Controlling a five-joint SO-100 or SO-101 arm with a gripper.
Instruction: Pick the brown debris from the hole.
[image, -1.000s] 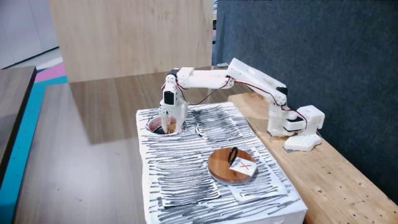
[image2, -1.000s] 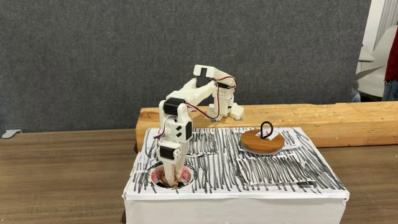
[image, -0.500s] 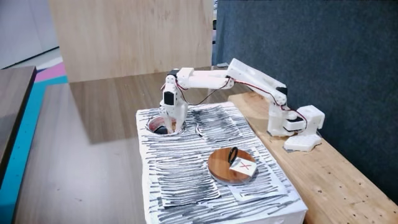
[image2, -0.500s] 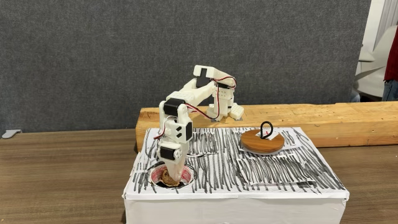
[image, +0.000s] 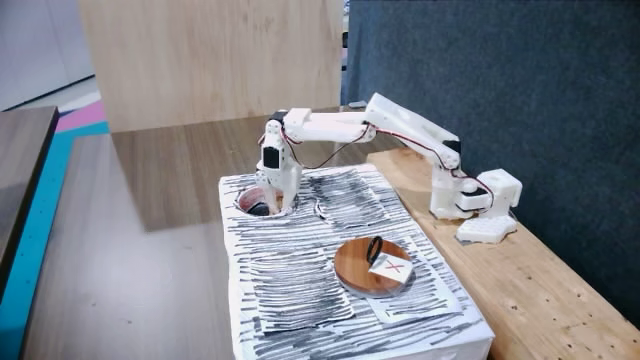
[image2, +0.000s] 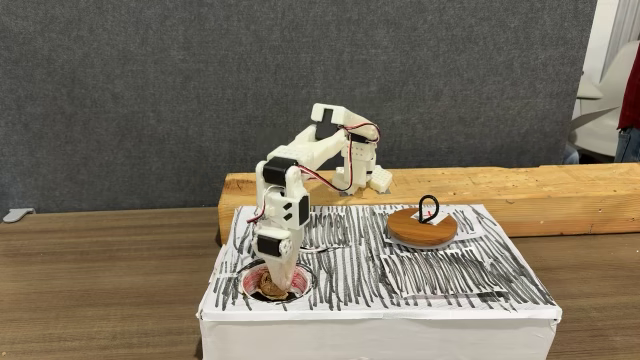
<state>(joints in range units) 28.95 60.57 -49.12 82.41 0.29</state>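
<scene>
The hole (image2: 244, 284) is a round opening with a pinkish-white rim near the front left corner of the striped box in a fixed view. In the other fixed view the hole (image: 243, 199) lies at the box's far left end. My gripper (image2: 275, 285) points straight down into it, fingers drawn together. The brown debris (image2: 267, 291), a small tan lump, sits at the fingertips just inside the rim. Seen from the side, the gripper (image: 272, 206) stands at the hole's right edge.
A white box with black scribbled stripes (image2: 400, 285) holds the hole. A round wooden disc (image2: 420, 231) with a black ring and a red X card (image: 390, 268) lies on the box. The arm's base stands on a wooden beam (image2: 520, 195) behind the box.
The gripper has risen a little out of the hole, and the tan lump now shows at its tips. Since half a second ago it has barely moved.
</scene>
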